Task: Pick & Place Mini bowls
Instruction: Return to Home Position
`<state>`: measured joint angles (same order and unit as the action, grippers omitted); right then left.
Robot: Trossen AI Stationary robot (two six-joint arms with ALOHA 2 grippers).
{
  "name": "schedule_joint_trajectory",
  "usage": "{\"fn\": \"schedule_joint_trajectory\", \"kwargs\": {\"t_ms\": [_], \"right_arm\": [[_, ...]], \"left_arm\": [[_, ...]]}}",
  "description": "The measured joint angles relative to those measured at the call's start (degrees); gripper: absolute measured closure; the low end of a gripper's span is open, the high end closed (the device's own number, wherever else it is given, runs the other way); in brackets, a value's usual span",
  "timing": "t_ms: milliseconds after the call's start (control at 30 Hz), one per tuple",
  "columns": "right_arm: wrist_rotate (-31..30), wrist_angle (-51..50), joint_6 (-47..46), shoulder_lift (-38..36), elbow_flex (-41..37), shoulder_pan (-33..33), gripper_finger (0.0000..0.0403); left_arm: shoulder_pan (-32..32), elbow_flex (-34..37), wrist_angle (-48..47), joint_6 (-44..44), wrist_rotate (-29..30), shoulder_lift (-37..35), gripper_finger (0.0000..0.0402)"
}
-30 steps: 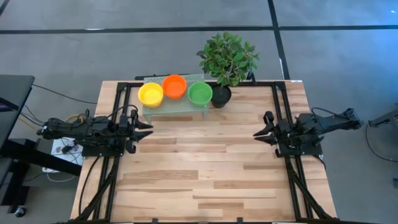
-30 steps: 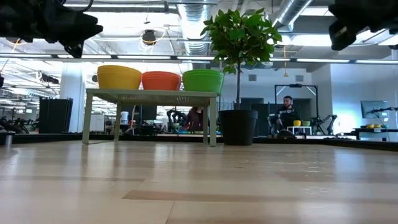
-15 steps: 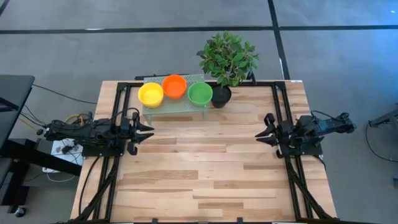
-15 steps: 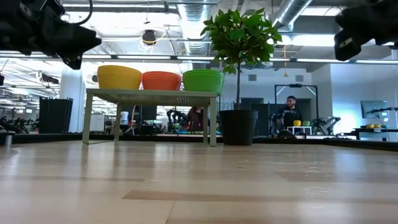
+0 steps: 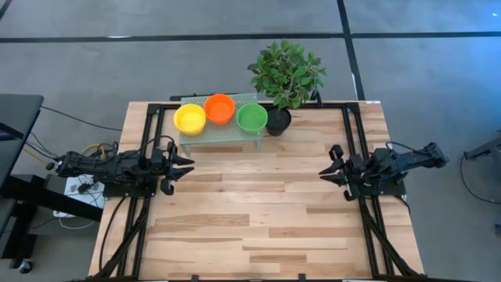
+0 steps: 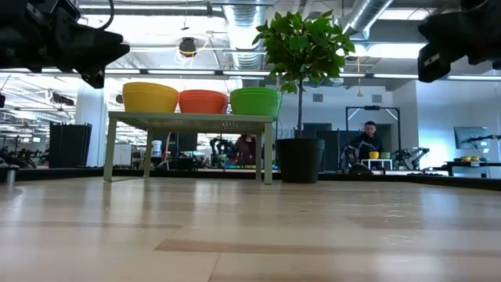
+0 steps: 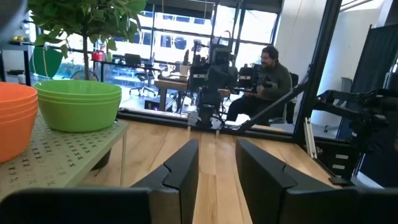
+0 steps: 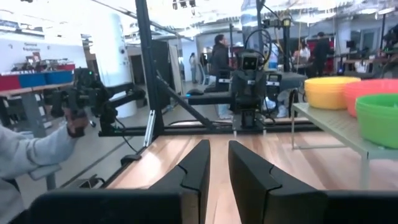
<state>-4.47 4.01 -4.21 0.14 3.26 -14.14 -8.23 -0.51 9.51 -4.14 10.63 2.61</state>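
The big wooden table lies bare across its middle, and both dark arms are still about where they were a second ago, the left one at its side rail and the right one at its own edge. To me that reads as the job being finished and the arms about to head to rest. At the far edge stands the leafy plant in its black pot, just beside the pale green perforated shelf. On that shelf sit the mini bowls in three stacks side by side, yellow stack, orange stack and green stack, none left on the tabletop that I can see. Nothing stands between either arm and its side, so the way back looks free. The left gripper hangs low near the shelf's end, fingers a little apart with nothing between them. The right gripper faces it from well across the table, fingers parted only narrowly and likewise empty. A seated person works at a bench beyond the table.
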Motion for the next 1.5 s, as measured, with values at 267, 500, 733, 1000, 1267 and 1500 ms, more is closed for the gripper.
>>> {"fn": "schedule_joint_trajectory", "kwargs": {"t_ms": [267, 500, 733, 1000, 1267, 1500], "right_arm": [[-0.06, 2.74, -2.98, 0.0, -2.84, 0.41, 0.0349], [-0.17, 2.84, -0.82, 0.08, -2.86, 0.41, 0.0349], [-0.11, 2.84, -2.51, 0.15, -2.86, 0.41, 0.0349], [-0.08, 2.41, -3.33, 0.16, -2.89, 0.41, 0.0349], [-0.08, 2.3, -3.37, 0.17, -2.9, 0.41, 0.0349], [-0.06, 2.29, -3.37, 0.17, -2.93, 0.41, 0.0349]], "left_arm": [[0.0, 0.15, -0.55, 0.19, 0.0, 0.5, 0.0293], [0.0, 0.15, -0.56, -0.85, -0.01, 2.69, 0.0293], [-0.02, 0.15, -0.52, -7.17, -0.01, 6.87, 0.0293], [-0.02, 0.15, -0.48, -8.49, -0.01, 10.55, 0.0293], [-0.02, 0.15, 2.95, -4.28, 0.01, 6.24, 0.0293], [-0.02, 0.15, -2.03, -3.7, 0.04, 2.92, 0.0293]]}}
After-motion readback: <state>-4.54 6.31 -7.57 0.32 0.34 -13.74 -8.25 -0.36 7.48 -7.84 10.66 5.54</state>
